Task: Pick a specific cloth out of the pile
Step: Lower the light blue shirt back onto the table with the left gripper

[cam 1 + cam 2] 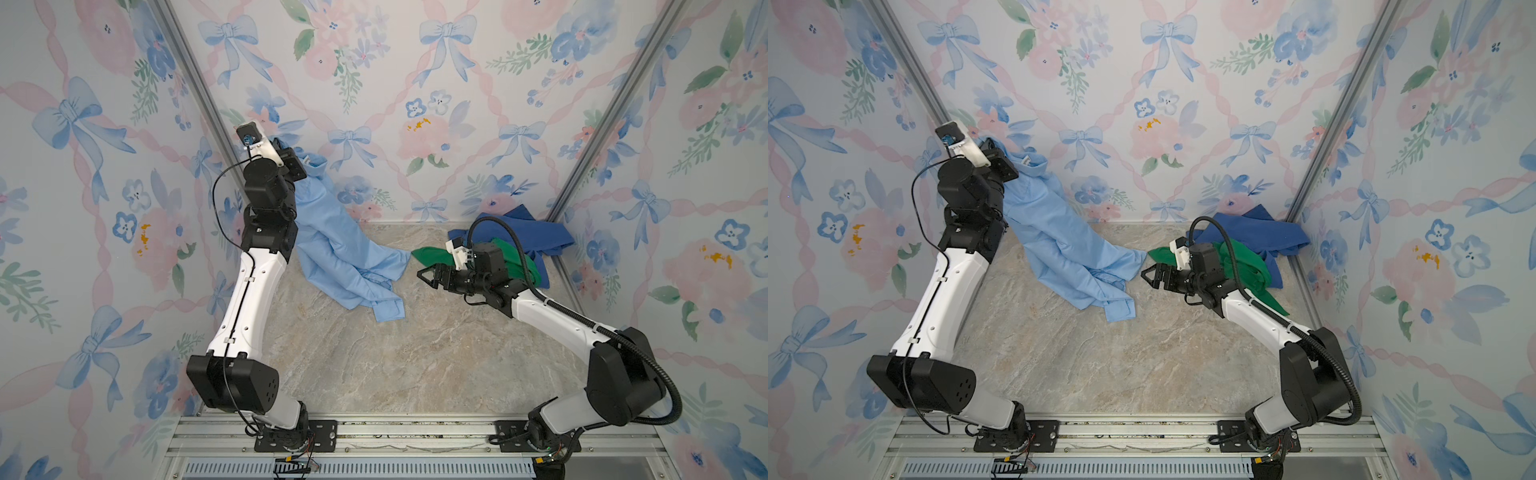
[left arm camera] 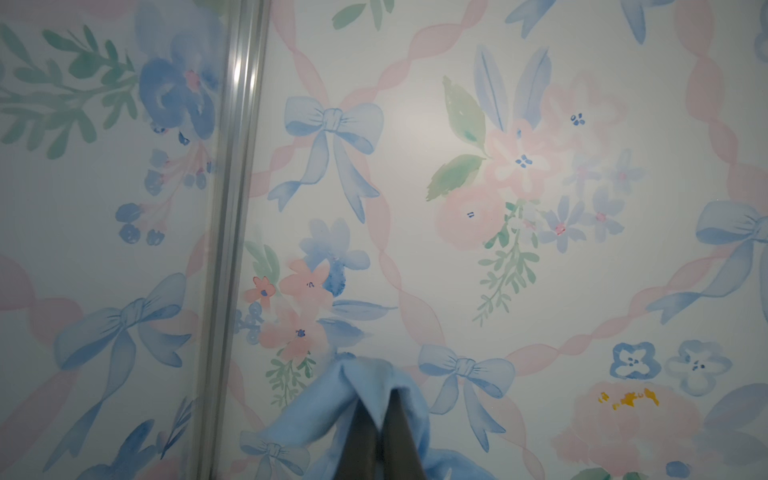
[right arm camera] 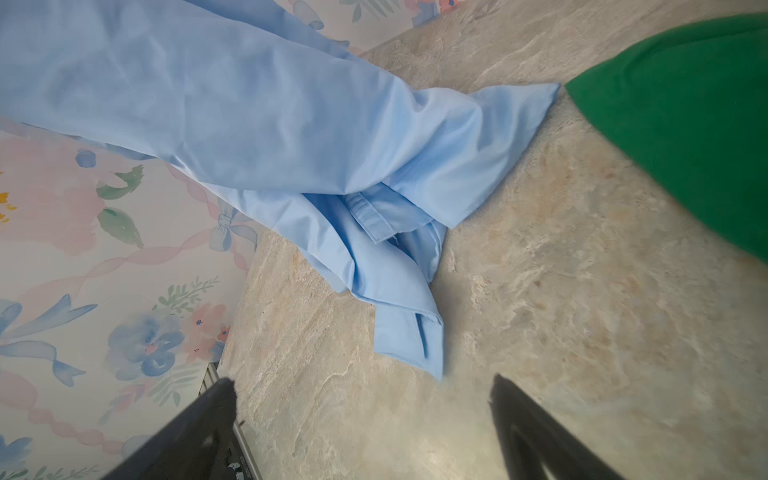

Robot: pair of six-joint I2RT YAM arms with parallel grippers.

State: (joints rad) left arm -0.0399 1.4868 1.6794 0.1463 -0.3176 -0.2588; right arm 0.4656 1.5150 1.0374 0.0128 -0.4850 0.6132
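1. Cataloguing arms: two white-and-black robot arms, each with one black claw.
2. Cloths: three in all, being one sky-blue shirt [image 1: 332, 245], one royal-blue cloth [image 1: 519, 226] and one green cloth [image 1: 434, 254].
3. Pile [image 1: 540, 241]: the royal-blue and green cloths are heaped together at the back right corner, the green one lying nearer the middle with a pointed tip.
4. Sky-blue shirt: thin, smooth woven fabric, softly creased, with a collar near the top and a flat stitched cuff [image 3: 415, 340] at the lower end.
5. Worktop [image 1: 395, 353]: one, a flat matt surface with a beige-grey marble pattern.
6. Surround: three walls papered with bows and flowers, plus two pale metal corner posts.
7. Left claw [image 2: 380, 399]: pressed together on a fold of the shirt and raised high near the back left corner post.
8. Shirt position: it hangs from the left claw and drapes down to the worktop, where its lower part and cuff lie. One corner reaches the green tip; whether they touch cannot be told.
9. Right claw [image 1: 426, 274]: spread wide and empty, low over the worktop, between shirt and pile. It sits just beside the shirt's lower edge, apart from it.
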